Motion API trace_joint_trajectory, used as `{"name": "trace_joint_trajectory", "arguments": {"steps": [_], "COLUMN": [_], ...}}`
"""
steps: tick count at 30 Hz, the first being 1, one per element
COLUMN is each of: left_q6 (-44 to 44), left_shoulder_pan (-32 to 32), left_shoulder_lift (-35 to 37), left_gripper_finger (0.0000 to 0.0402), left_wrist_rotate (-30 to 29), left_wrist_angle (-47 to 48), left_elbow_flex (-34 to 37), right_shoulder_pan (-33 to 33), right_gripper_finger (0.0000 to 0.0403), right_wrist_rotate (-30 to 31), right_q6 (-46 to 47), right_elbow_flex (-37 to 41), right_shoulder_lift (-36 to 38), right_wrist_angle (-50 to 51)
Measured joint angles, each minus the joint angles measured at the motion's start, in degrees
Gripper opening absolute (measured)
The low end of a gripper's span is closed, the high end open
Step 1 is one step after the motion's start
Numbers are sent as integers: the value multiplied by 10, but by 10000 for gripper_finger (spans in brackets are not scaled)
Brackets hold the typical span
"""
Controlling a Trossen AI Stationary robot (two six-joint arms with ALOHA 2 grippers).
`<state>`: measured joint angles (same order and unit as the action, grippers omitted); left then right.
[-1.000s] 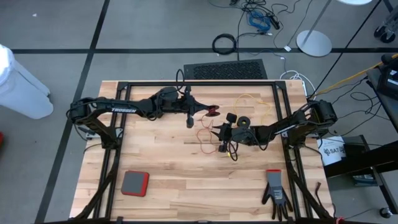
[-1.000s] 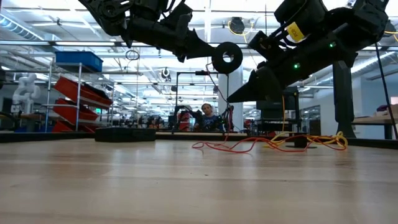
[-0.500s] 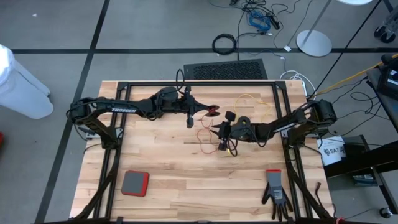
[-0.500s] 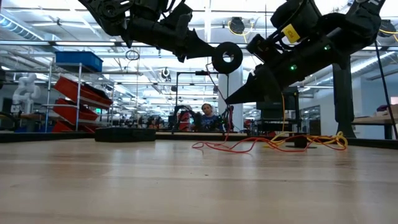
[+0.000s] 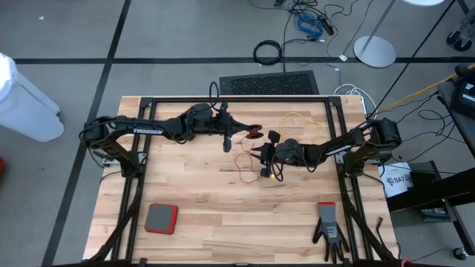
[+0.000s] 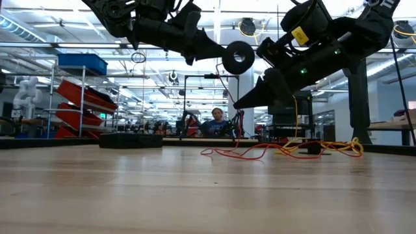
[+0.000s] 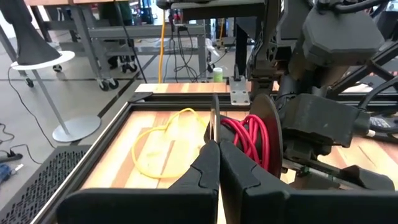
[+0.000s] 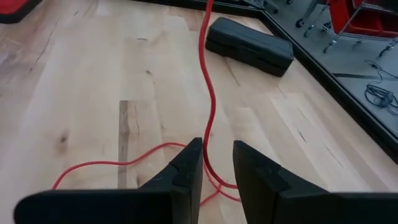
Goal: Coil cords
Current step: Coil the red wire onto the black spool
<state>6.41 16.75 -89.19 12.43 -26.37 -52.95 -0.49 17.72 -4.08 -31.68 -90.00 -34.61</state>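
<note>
Red cord (image 8: pixel 208 118) runs between right gripper's (image 8: pixel 216 163) parted fingers; left gripper (image 7: pixel 219 163) clamps reel (image 7: pixel 268 137).

The light wooden table (image 5: pixel 200 200) stands on a grey floor with black lines (image 5: pixel 185 37), and far back are red bins on shelves (image 6: pixel 81 104) under bright ceiling lights (image 6: pixel 39 45).

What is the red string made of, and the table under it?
The red cord looks like thin wire in smooth, slightly shiny plastic coating; it bends in loose curves. The table looks like pale wood, with visible grain and plank joints, matte finish.
</note>
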Motion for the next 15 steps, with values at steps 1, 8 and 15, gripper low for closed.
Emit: {"name": "trace_joint_trajectory", "arguments": {"steps": [1,8,15], "left_q6": [0,-16,-30], "left_shoulder_pan": [0,0,-3], "left_shoulder_lift": [0,0,0], "left_gripper_finger": [0,0,0], "left_wrist_rotate": [0,0,0], "left_wrist_angle": [-1,-9,-24], "left_elbow_flex": [0,0,0], "right_shoulder_pan": [-1,-2,-3], "right_gripper_finger": [75,75,75], "right_wrist_rotate": [0,1,1], "right_q6": [0,0,-2], "right_elbow_flex": [0,0,0], "right_shoulder_lift": [0,0,0], "right_wrist_angle": [-1,-4,-10]}}
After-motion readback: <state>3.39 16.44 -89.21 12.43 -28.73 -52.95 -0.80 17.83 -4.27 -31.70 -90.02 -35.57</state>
